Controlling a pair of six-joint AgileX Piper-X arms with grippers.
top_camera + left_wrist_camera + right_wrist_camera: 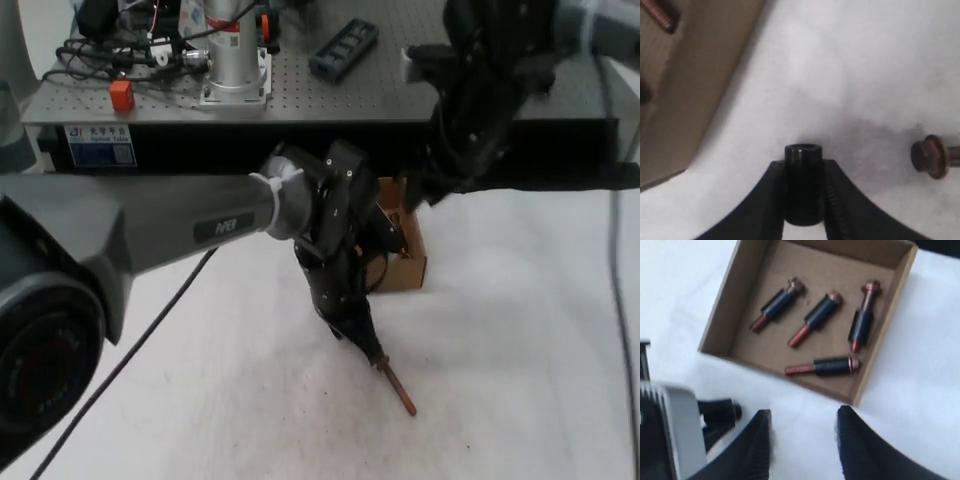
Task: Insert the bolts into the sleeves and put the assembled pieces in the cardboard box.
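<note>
My left gripper (pixel 803 200) is shut on a black sleeve (pixel 803 170), holding it low over the white cloth. A copper bolt (pixel 930 156) lies on the cloth a short way from the sleeve, apart from it; in the high view the bolt (pixel 398 388) lies just past the left gripper (pixel 362 342). The cardboard box (pixel 725 305) holds several assembled pieces (pixel 832 365), each a copper bolt in a black sleeve. My right gripper (pixel 802 440) hangs open above the cloth beside the box's edge, with nothing between its fingers. In the high view the box (pixel 405 262) sits behind the left wrist.
White cloth (pixel 520 350) covers the bench around the box. Behind it stands a black perforated board (pixel 330 95) with a metal post, cables, an orange block (pixel 121 94) and a black tray (pixel 343 48). A black cable (pixel 150 340) runs across the cloth at the left.
</note>
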